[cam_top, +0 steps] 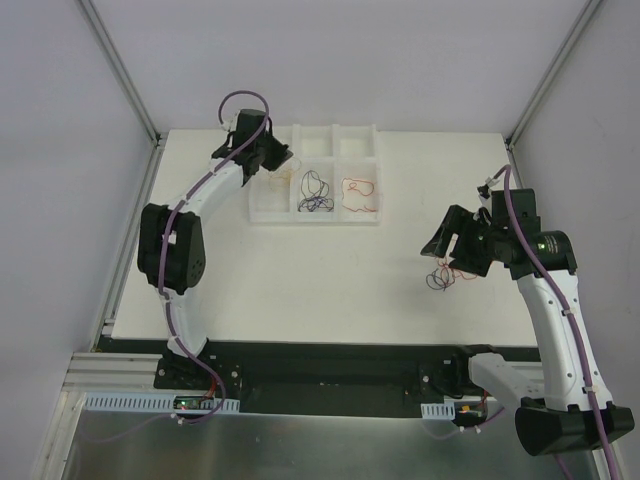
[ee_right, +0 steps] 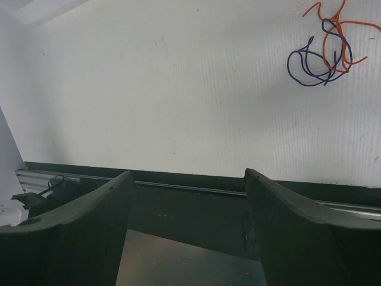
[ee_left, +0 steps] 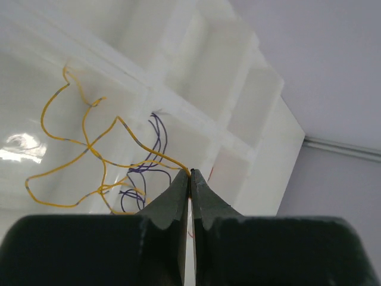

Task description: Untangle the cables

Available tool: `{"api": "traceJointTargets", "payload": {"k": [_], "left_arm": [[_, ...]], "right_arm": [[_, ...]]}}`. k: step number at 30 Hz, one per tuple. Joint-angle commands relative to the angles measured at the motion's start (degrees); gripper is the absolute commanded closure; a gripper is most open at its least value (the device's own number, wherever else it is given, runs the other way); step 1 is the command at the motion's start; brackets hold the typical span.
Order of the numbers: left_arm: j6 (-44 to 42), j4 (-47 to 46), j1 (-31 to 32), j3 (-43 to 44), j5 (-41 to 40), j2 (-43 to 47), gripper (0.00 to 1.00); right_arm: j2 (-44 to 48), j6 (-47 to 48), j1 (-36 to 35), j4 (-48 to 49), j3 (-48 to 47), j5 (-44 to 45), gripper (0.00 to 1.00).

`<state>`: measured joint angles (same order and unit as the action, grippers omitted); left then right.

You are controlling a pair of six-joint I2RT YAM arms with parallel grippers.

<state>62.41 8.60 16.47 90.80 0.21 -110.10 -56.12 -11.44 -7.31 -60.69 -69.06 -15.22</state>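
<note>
Bright, even light; soft shadows; white glare, perhaps overexposure, on tray [ee_left: 196, 53].

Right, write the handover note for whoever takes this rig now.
Left gripper: shut on the end of the yellow wire, over the left compartment of the tray.
Right gripper: open, empty, above the table near the tangle.
Done: purple wires lie in the middle compartment, a red wire in the right one.
Left: release the yellow wire; the red and purple tangle is not yet separated.
</note>
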Motion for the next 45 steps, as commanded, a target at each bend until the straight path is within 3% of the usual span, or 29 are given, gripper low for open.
{"api": "traceJointTargets", "payload": {"k": [1,5,17,27,32,45], "left_arm": [[-3.81,-1.83,-0.64,4.39,6.28,-2.13,1.00],[-0.45,-5.78,-2.93,-0.09,11.39,-2.83,1.00],[-3.08,-8.42,-8.56,-6.69,15.78,-2.22,1.00],[-5.72,-7.64,-9.44,-7.84,15.27,-3.45,1.00],[-6.95,-4.83,-10.40,-7.05,13.94,-2.75,0.94],[-8.71,-2.10,-10.67,-5.73,17.63,0.68,0.46]], "right_arm": [[-0.13,0.90,0.45,-0.13,-0.64,0.90,0.23],[0.13,1.07,0.46,-0.49,-0.99,1.07,0.23],[-0.13,0.63,0.54,-0.40,-0.73,0.63,0.23],[0.31,0.37,0.54,-0.57,-0.82,0.63,0.23],[0.31,0.28,0.46,-0.66,-1.34,0.72,0.23],[0.31,-0.60,0.54,0.13,-0.46,0.19,0.23]]}}
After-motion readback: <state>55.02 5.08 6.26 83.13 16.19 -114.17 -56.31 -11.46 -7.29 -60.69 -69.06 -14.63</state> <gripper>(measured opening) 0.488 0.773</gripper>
